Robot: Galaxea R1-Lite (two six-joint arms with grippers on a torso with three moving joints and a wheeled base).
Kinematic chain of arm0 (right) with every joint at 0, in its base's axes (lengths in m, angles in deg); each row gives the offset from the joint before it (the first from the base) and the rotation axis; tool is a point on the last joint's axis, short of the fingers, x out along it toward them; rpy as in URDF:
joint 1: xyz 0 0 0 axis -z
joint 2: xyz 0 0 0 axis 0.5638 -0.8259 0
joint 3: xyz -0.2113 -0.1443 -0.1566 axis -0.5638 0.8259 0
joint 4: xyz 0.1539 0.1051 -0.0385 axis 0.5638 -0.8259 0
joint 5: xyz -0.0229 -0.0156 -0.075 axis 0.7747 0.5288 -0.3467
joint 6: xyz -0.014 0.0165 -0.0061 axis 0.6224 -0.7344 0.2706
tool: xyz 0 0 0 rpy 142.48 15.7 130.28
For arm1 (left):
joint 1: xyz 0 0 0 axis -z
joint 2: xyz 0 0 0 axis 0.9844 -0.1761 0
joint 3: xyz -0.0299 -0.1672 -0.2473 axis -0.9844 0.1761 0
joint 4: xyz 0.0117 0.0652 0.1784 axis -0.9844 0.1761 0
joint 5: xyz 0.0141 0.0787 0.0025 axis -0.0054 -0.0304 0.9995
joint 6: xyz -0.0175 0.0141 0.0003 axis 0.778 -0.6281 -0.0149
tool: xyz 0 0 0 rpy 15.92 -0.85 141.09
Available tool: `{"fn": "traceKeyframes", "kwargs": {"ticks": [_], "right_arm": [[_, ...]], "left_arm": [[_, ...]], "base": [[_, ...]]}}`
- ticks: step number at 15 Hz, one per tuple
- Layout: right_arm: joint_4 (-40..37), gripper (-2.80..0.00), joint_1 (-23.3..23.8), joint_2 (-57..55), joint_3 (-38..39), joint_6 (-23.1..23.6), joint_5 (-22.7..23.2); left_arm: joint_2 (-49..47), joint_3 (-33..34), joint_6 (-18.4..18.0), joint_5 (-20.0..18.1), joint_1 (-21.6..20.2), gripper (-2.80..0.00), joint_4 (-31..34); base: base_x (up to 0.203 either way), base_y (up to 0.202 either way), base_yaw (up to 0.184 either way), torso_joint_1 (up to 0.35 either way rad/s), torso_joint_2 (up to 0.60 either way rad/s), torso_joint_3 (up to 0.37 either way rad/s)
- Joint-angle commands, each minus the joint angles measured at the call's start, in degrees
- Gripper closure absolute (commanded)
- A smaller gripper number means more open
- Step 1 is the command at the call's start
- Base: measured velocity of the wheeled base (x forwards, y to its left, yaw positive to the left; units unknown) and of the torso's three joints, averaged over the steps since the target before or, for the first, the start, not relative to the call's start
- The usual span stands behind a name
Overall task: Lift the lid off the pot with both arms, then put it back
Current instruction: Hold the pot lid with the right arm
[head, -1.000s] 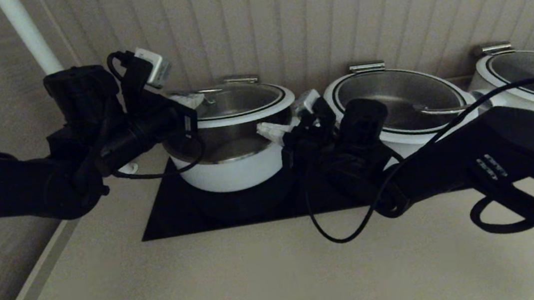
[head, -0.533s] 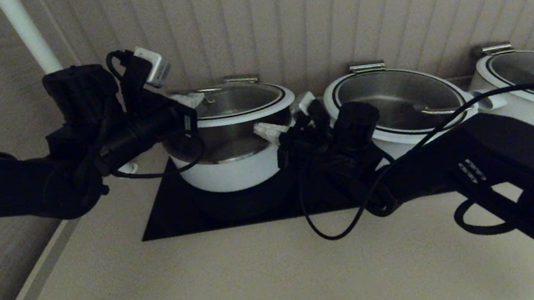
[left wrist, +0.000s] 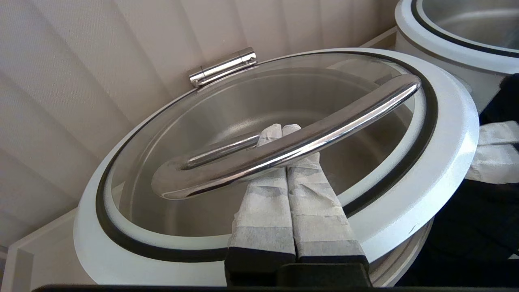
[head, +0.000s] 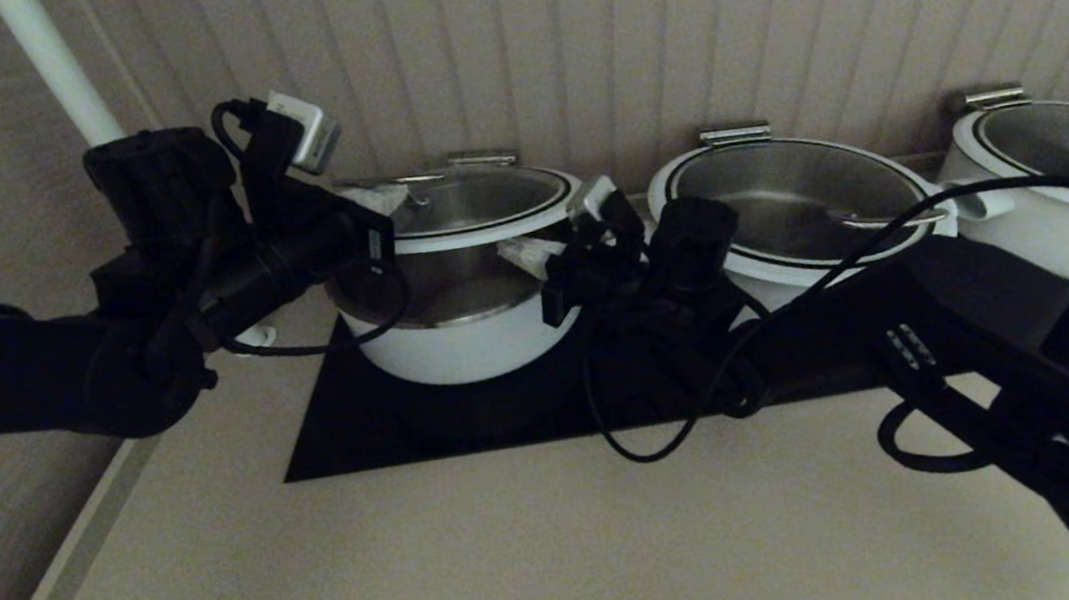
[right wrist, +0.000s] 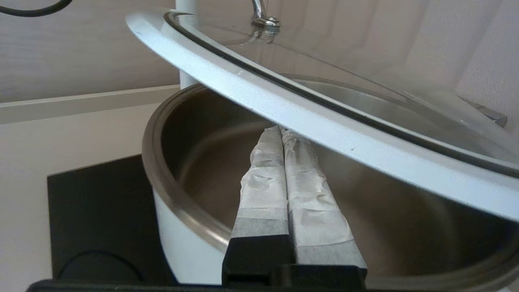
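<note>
The round glass lid with a white outer ring [head: 473, 204] hangs tilted above the low white steel-lined pot [head: 458, 334]. The left tool [left wrist: 284, 136], fingers pressed together, hooks under the lid's looped handle at its 9 o'clock side; the right tool [right wrist: 280, 134], also closed, reaches beneath its 3 o'clock rim.

The pot [head: 458, 339] on a mat [head: 358, 431] on the counter [head: 524, 563], the lid [head: 474, 208] raised over it, apparently tilted, second pot [head: 786, 211] to its right, third pot [head: 1054, 180] farther right, wall [head: 664, 23] behind.
</note>
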Motion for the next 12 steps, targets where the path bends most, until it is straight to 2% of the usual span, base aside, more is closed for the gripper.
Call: {"fn": "traceKeyframes", "kwargs": {"ticks": [1,6,12], "right_arm": [[0.1,0.0,0.3,-1.2,-2.5,0.1,0.2],[-1.0,0.0,0.4,-1.1,-4.7,0.1,0.2],[-1.0,0.0,0.9,-0.9,-5.0,0.1,0.2]], "left_arm": [[0.2,0.3,-0.1,0.0,0.1,0.0,-0.3],[0.6,1.6,-0.2,-0.1,0.1,0.0,-0.4],[3.5,7.0,-0.2,-0.2,0.1,0.0,-0.4]], "base": [[0.0,0.0,0.0,0.0,0.0,0.0],[0.0,0.0,0.0,0.0,0.0,0.0],[0.0,0.0,0.0,0.0,0.0,0.0]]}}
